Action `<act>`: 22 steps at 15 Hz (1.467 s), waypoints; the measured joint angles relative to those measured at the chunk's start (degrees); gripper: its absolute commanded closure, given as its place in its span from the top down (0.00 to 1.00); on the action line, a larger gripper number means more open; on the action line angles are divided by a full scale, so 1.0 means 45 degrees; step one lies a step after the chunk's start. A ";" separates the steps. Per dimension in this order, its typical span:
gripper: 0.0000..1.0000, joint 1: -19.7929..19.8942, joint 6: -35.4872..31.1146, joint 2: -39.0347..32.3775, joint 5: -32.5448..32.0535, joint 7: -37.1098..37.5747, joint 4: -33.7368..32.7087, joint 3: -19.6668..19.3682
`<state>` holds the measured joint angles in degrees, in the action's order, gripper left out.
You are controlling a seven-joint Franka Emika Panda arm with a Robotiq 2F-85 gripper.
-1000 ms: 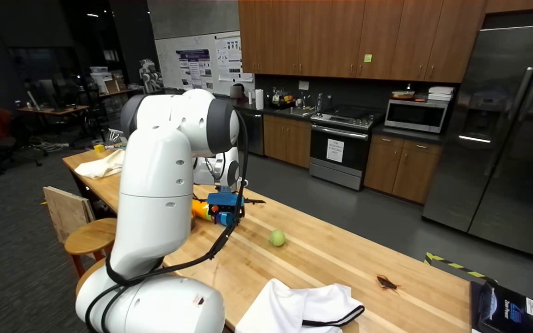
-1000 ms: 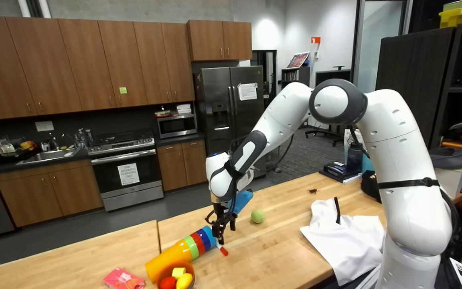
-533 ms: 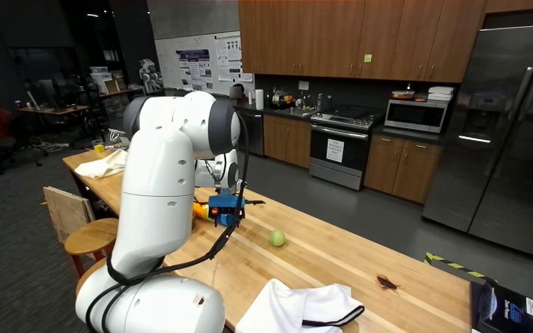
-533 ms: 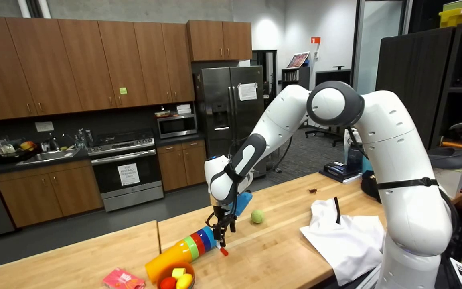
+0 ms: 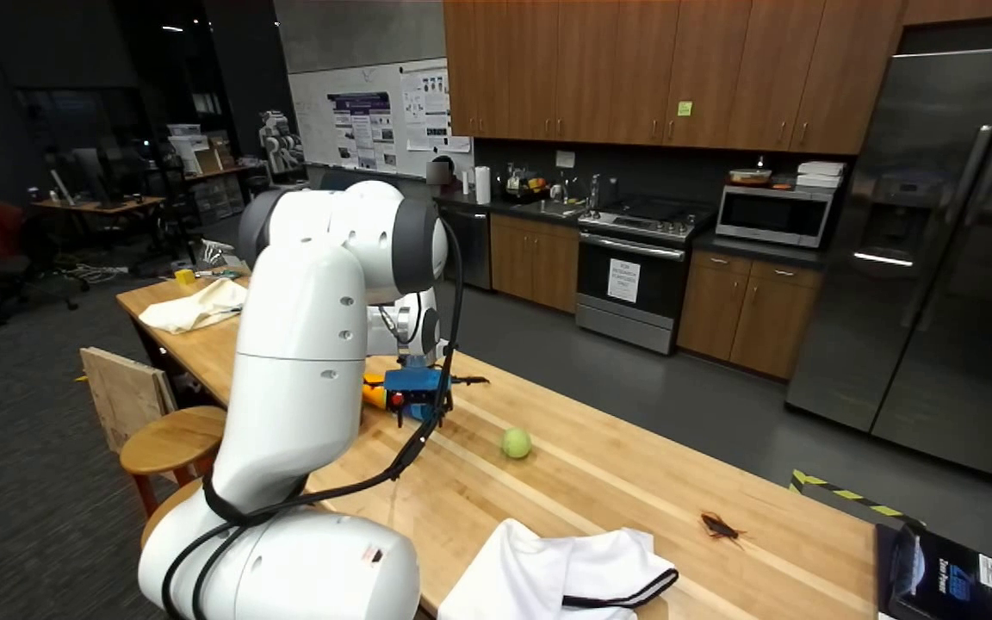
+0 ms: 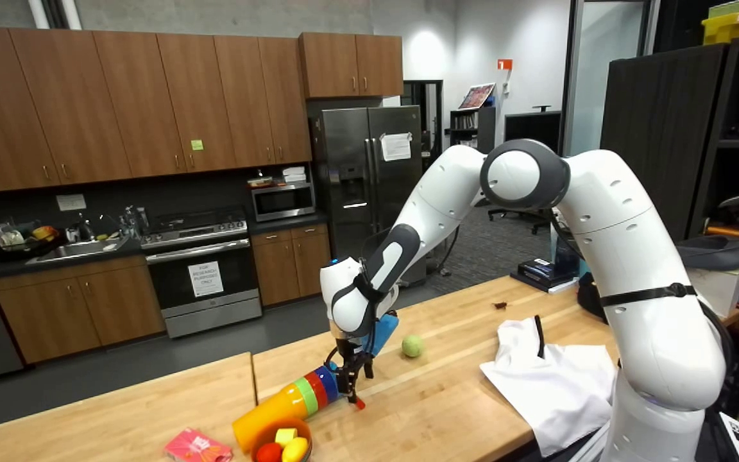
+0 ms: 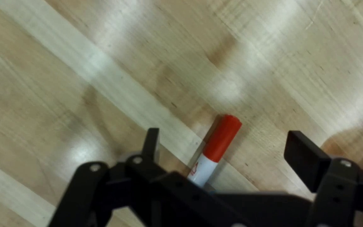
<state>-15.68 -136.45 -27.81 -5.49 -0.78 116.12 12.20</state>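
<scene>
A marker with a red cap and a white body [image 7: 221, 138] lies on the wooden table. My gripper [image 7: 223, 140] stands open above it, fingers apart on either side of the cap, touching nothing that I can make out. The marker's lower end is hidden behind the gripper in the wrist view. In an exterior view only its red tip [image 6: 360, 403] shows, just under the fingertips. Close beside the gripper, a stack of coloured cups [image 6: 292, 399] lies on its side; its blue end is partly covered by the gripper. A green ball [image 6: 412, 346] rests a short way off.
A bowl [image 6: 309, 431] with toy fruit and a yellow block sits against the cups, near a pink packet [image 6: 197, 445]. White cloth [image 6: 555, 378] lies by the arm's base. Farther along are a brown insect-like object [image 5: 722, 525] and a black box [image 5: 948, 573].
The arm has come down, bringing the gripper lower over the marker and slightly toward the cups. Cups, ball and cloth have stayed put, and the jaws have remained open.
</scene>
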 measured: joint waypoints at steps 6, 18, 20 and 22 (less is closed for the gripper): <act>1.00 -0.0662 -0.0405 -0.0212 -0.0299 0.1544 -0.0200 -0.0396; 1.00 -0.1206 -0.0415 -0.1154 -0.0545 0.2669 -0.0775 -0.0861; 1.00 -0.1274 -0.0414 -0.1326 -0.0546 0.2681 -0.1033 -0.0887; 0.75 -0.1345 -0.0404 -0.1517 -0.0546 0.2717 -0.1316 -0.0925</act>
<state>-21.73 -138.26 -34.63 -7.95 11.44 110.20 8.04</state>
